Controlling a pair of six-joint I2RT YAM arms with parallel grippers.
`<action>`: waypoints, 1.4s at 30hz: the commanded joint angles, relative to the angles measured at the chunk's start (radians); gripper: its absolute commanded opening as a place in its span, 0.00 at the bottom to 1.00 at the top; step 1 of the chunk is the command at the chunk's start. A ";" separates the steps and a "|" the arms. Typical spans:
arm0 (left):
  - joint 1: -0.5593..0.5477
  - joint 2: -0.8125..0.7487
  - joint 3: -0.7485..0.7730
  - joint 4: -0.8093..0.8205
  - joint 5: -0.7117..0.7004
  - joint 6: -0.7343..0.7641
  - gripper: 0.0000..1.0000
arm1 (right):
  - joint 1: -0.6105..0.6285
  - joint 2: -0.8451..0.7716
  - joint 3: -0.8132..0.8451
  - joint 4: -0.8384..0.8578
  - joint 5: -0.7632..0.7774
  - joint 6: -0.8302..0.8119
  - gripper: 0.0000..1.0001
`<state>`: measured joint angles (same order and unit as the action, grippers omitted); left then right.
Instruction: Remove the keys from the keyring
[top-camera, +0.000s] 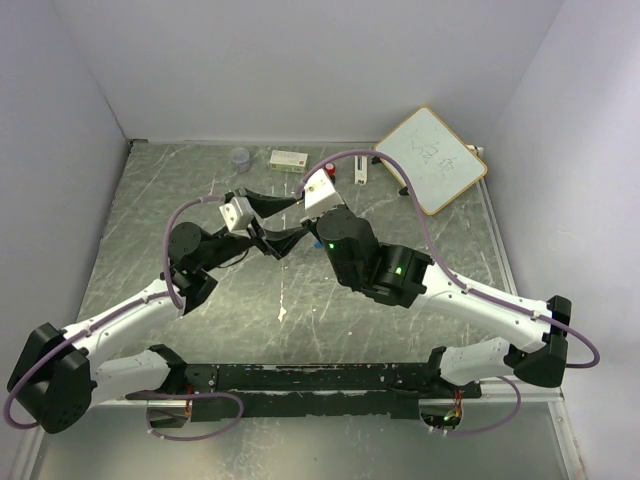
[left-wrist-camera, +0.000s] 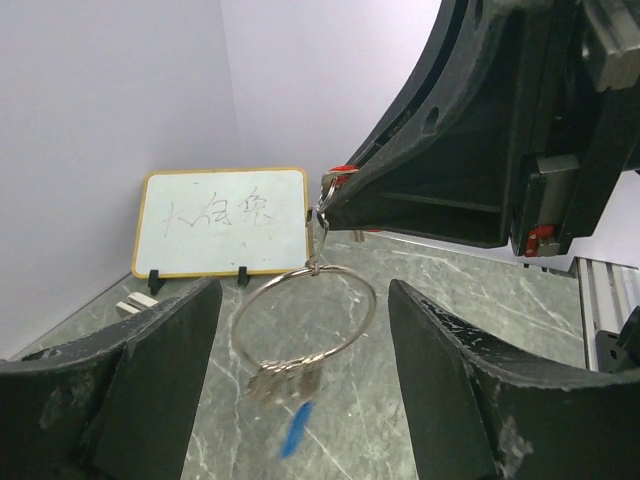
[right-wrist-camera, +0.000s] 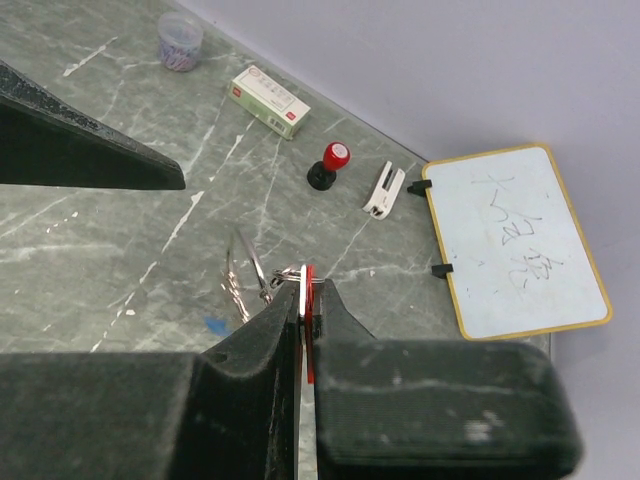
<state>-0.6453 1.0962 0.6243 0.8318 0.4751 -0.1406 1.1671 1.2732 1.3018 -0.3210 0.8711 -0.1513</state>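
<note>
Pinching red plastic-headed key (right-wrist-camera: 309, 300) above thin silver wire keyring (left-wrist-camera: 374, 303) in closed right gripper (right-wrist-camera: 304, 286), flanking keyring with left gripper (left-wrist-camera: 305, 292) fingers apart; advising gripping wire before twisting.

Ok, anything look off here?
The blue key is a blurred streak below the keyring, apart from it, possibly dropping. The keyring hangs from the right gripper, which pinches the red key. Nothing else odd.
</note>
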 joint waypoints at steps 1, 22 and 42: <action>-0.006 0.016 -0.021 0.108 0.020 0.008 0.79 | 0.006 -0.010 0.016 0.031 0.004 -0.007 0.00; -0.006 0.144 -0.042 0.318 0.098 -0.061 0.73 | 0.016 -0.015 0.004 0.035 -0.022 -0.011 0.00; -0.006 0.249 -0.045 0.494 0.098 -0.163 0.55 | 0.023 -0.012 -0.007 0.047 -0.023 -0.007 0.00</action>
<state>-0.6453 1.3209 0.5781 1.2354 0.5545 -0.2634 1.1805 1.2732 1.2980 -0.3115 0.8440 -0.1520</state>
